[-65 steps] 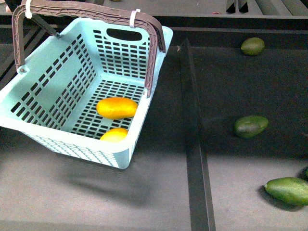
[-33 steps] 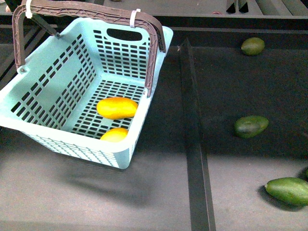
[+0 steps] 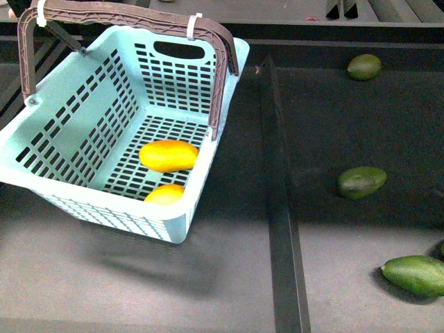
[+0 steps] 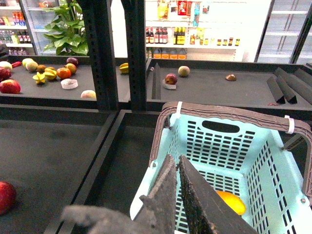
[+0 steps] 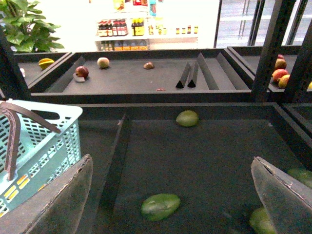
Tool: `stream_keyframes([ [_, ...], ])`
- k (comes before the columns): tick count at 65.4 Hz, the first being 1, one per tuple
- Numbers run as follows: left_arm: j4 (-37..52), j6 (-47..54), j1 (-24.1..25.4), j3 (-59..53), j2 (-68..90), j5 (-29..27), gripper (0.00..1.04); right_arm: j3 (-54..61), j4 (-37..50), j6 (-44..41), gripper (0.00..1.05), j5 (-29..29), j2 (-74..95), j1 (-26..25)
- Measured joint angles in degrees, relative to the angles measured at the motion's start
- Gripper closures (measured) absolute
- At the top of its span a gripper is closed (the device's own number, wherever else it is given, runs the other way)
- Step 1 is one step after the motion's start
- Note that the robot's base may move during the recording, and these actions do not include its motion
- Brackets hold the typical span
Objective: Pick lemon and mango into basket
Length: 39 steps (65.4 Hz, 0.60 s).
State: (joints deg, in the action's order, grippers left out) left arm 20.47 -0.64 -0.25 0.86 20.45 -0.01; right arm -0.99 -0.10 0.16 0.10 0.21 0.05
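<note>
Mango (image 3: 168, 155) and lemon (image 3: 165, 194) lie inside basket (image 3: 76, 121); left gripper (image 4: 176, 163) clenched empty above basket's rim, right gripper (image 5: 170, 195) spread wide, well apart over green fruit (image 5: 160, 205).

Colours we see: teal, brown, yellow-orange, green on black.
We read the basket (image 3: 83, 132) as light teal with a slotted grid pattern on its sides and base; its handles (image 3: 125, 14) are brown with white zip ties (image 3: 194, 26). Inside, the mango (image 3: 168, 155) is yellow shading to orange and the lemon (image 3: 165, 194) is bright yellow tinged orange. The shelf surface (image 3: 333, 118) is matte black, the divider (image 3: 281, 201) black too. We count four dark green fruits (image 3: 361, 182), plain-skinned, on the shelf. In the wrist views, we see the left gripper (image 4: 176, 195) and right gripper (image 5: 173, 195) with dull grey, speckled finger pads.
</note>
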Motion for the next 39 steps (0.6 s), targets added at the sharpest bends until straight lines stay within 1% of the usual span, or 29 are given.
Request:
stream_keyframes([
  [27,-10.29,0.0,0.0,0.0,-10.29,0.02,1.01,0.0,0.02,-0.02,0.09,0.0,0.0,0.0],
  [31,-17.99,0.0,0.02,0.0,-16.02,0.02,1.01,0.0,0.02,-0.02,0.09,0.02,0.0,0.0],
  [34,-19.89,0.02,0.0,0.0,-18.86,0.0,1.01,0.0,0.0,-0.02,0.09,0.0,0.0,0.0],
  [39,-20.28,0.02,0.0,0.0,-19.98,0.0,1.01,0.0,0.02,-0.02,0.09,0.0,0.0,0.0],
])
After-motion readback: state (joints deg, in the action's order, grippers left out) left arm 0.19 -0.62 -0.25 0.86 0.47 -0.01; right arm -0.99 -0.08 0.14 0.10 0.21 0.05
